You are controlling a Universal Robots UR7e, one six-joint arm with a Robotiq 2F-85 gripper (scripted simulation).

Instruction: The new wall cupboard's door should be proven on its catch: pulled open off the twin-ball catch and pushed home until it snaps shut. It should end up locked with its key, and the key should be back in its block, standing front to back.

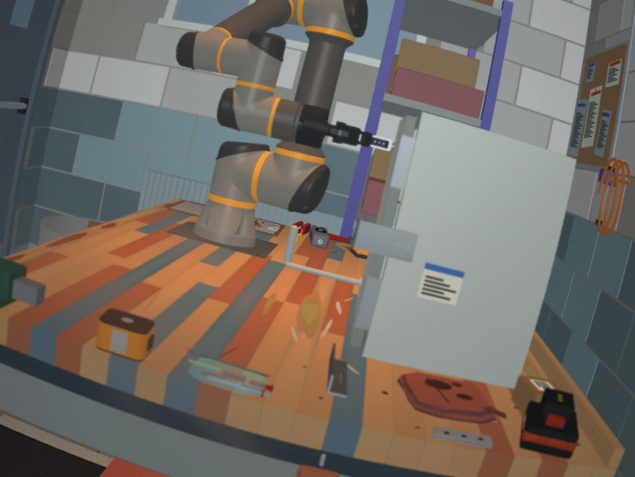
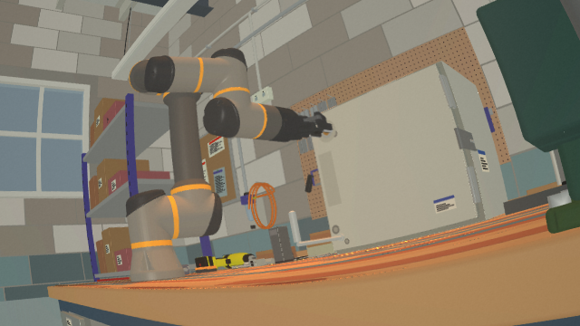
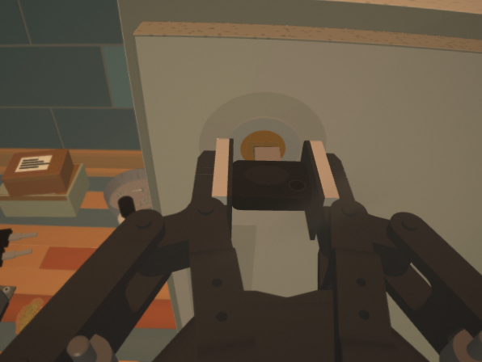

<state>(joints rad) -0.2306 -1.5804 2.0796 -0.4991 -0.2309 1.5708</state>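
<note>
My gripper reaches level toward the upper front of the grey wall cupboard. The key, with its dark flat bow, is clamped between the fingers, and its pale blade enters the brass lock set in a round plate on the door. The door lies closed against the cupboard body. A grey handle juts from the cupboard's low front. The key's block, a grey one, sits on the bench near the cupboard's front.
Behind the cupboard stands a blue-posted shelf rack with cartons, and a pegboard wall. On the bench lie a battery pack, a metal strip, an angle bracket, a plastic packet and a small boxed block.
</note>
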